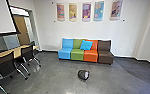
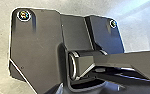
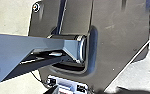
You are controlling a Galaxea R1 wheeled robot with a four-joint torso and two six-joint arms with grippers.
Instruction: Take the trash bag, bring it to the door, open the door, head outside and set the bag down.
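Note:
In the head view a small dark bag [image 1: 83, 74], with a pale patch on its right side, lies on the grey floor in front of the sofa. Nothing touches it. Both wrist views show the robot's own dark base plate and jointed bar with floor beyond. Whether either gripper is open or shut cannot be made out.
A sofa of blue, green, orange and brown seats [image 1: 77, 55] stands along the back wall. Black chairs [image 1: 3, 65] on metal legs and a long table [image 1: 17, 51] are at the left. A brown door [image 1: 22, 30] shows behind them.

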